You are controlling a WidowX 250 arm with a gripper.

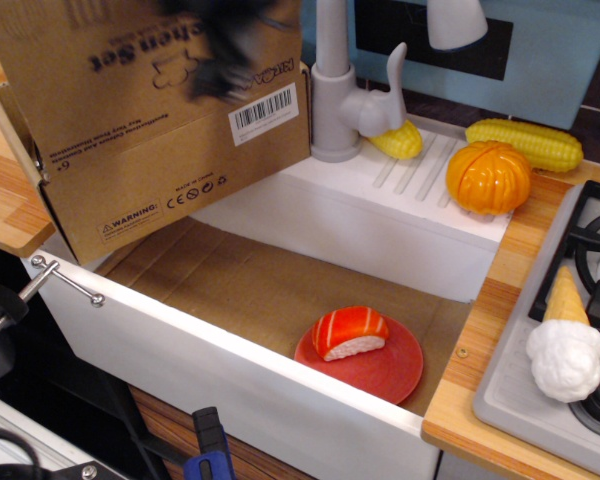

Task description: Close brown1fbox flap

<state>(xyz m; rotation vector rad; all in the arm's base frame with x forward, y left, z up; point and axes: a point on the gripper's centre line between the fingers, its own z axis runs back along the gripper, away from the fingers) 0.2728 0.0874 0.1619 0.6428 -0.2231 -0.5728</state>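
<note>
brown1fbox (170, 190): sits at upper left, straddling the wooden counter (5, 215) edge and the sink (230, 385) corner; front wall faces camera, white barcode label (264, 106) and small black print on it
flap (130, 70): stands up above the front wall, tilted, black lettering on the visible face reads upside down; its lower edge meets the box wall along the fold
box left side: narrow gap between flap and left wall, bit of dark cable visible inside
claw (220, 55): only a dark motion-blurred smear in front of the flap near the top edge; cannot tell if it's apart or together, or whether it touches the cardboard
sink: brown cardboard sheet lines the bottom, white rim all round
red plate (400, 375): on the sink floor, right of centre, well apart from the box
sushi (349, 332): salmon piece lying on the plate, left half
faucet (345, 95): grey, just right of the box's upper right corner
drain board: yellow corn piece (400, 140) beside the faucet, orange pumpkin (488, 177) further right, long corn cob (525, 143) behind it
stove (590, 300): right edge, ice cream cone (565, 335) lying on it, white scoop toward camera
</note>
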